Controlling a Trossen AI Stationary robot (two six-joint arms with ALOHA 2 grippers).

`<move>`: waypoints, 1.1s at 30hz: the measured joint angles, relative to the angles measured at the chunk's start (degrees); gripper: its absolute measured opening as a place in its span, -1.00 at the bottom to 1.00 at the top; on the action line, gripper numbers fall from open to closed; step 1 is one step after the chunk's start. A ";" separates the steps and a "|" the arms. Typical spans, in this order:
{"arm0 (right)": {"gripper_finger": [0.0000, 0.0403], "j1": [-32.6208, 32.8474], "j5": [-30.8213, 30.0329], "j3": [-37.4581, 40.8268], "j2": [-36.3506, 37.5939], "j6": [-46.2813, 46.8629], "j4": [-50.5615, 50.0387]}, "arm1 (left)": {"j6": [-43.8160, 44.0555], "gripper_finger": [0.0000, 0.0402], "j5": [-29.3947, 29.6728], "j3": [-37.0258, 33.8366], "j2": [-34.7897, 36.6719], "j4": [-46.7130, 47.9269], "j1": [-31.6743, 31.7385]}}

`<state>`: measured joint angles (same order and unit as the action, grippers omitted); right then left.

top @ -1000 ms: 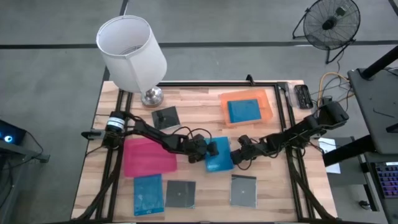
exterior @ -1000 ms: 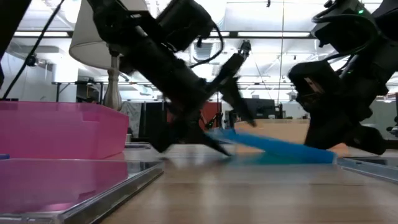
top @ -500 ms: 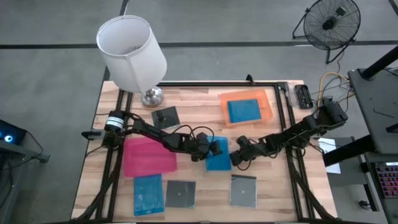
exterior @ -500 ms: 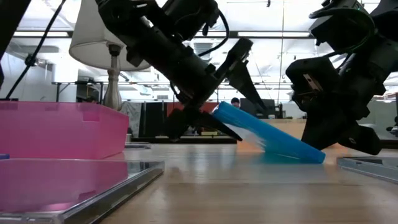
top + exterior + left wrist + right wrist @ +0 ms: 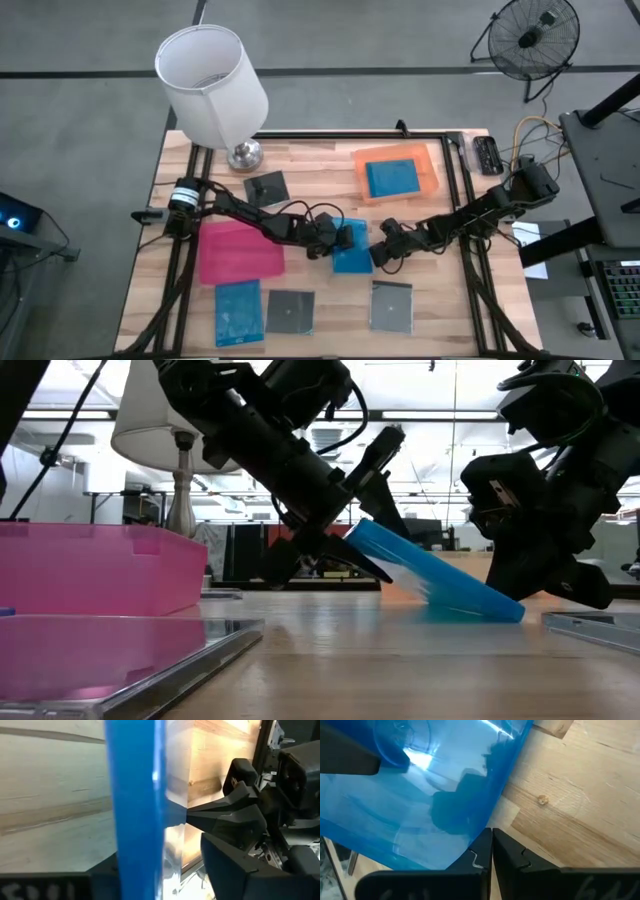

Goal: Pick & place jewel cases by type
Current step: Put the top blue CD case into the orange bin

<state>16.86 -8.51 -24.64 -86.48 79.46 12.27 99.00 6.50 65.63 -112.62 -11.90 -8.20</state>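
Since a second ago, lifted at its left edge: blue case at table centre, then nearly flat, now steeply tilted, right edge down on the wood. Left claw narrowed, still closing around the raised edge. Right claw unmoved, fingers pressed together, tips touching the case's lower right edge, gripping nothing. Pink tray just left of the left claw. Along the near edge: another blue case, two dark cases, bare wood between. Orange tray far right, blue case inside. Dark case far left by the lamp.
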 joint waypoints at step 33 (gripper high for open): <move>-0.96 0.00 -0.89 0.45 9.79 -3.86 -3.56 | -5.81 -0.92 -0.14 -0.22 5.06 -0.20 0.51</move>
<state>16.86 -9.41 -24.19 -76.69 75.60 8.71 93.19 6.36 65.41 -107.56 -12.10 -7.69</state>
